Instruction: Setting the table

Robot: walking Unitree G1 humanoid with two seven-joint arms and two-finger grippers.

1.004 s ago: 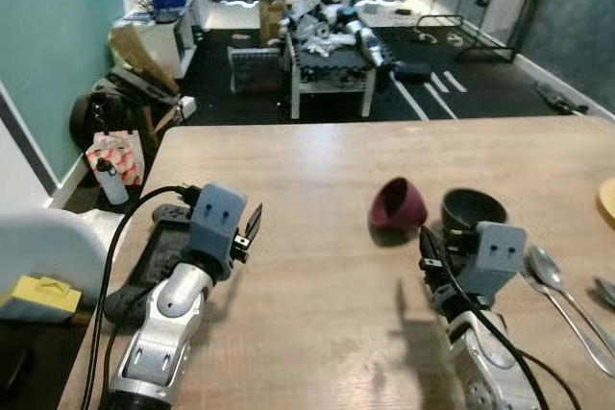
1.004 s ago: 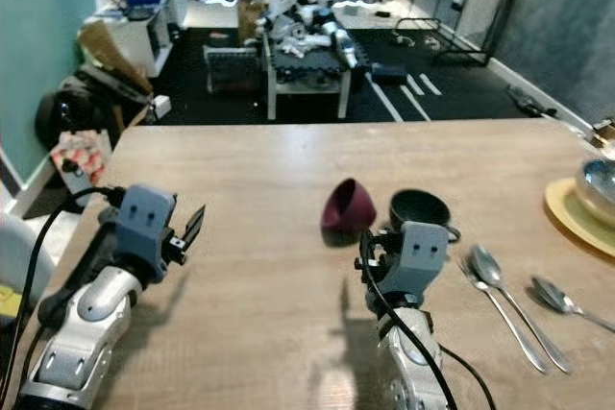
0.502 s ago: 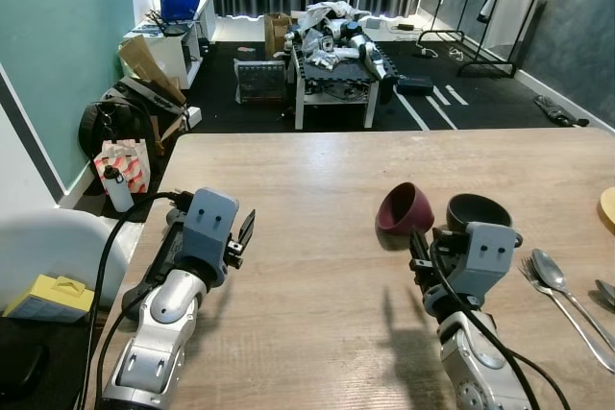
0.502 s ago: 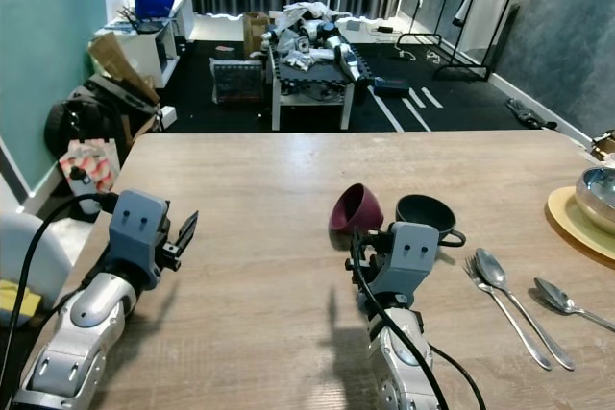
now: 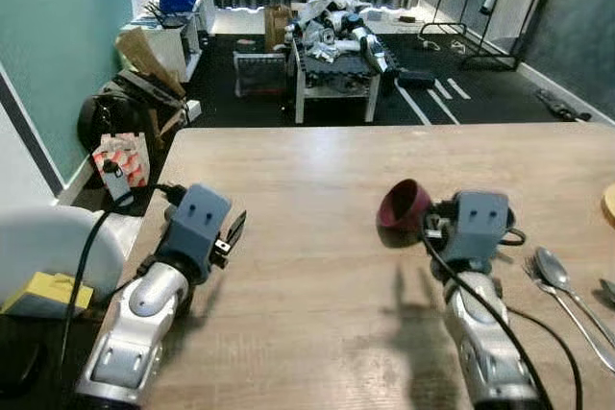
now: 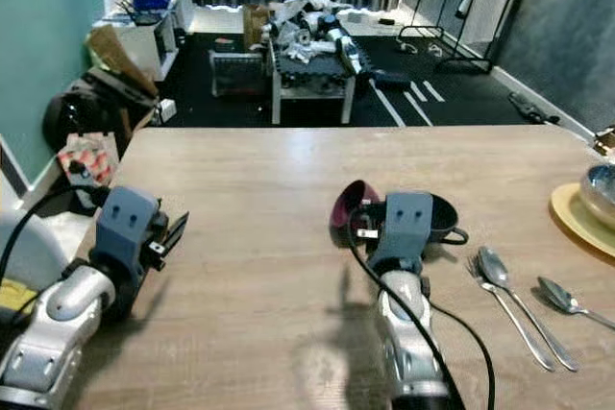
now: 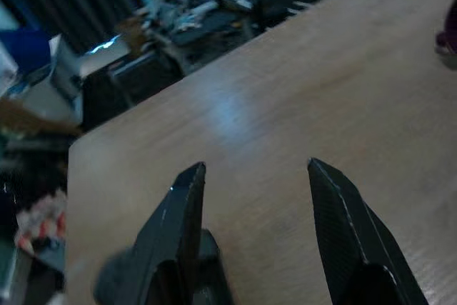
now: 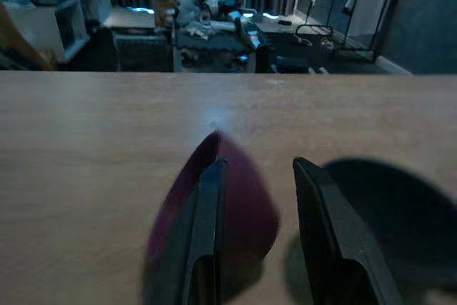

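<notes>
A maroon cup (image 5: 400,206) lies tipped on its side on the wooden table (image 5: 307,170), with a black mug (image 6: 446,218) just to its right. My right gripper (image 8: 257,176) is open right at the maroon cup (image 8: 214,198); one finger overlaps the cup and the other stands between the cup and the black mug (image 8: 385,205). A fork (image 6: 509,309) and two spoons (image 6: 494,266) lie further right. My left gripper (image 7: 253,176) is open over bare wood near the table's left edge.
A yellow plate (image 6: 579,215) carrying a metal bowl (image 6: 601,182) sits at the right edge. A white chair (image 5: 43,237) stands left of the table. Beyond the far edge are a cluttered low table (image 5: 332,50), boxes and bags on a dark floor.
My right gripper has moved forward until its fingers reach the maroon cup. The left arm has drawn back slightly to the left. The camera has shifted a little.
</notes>
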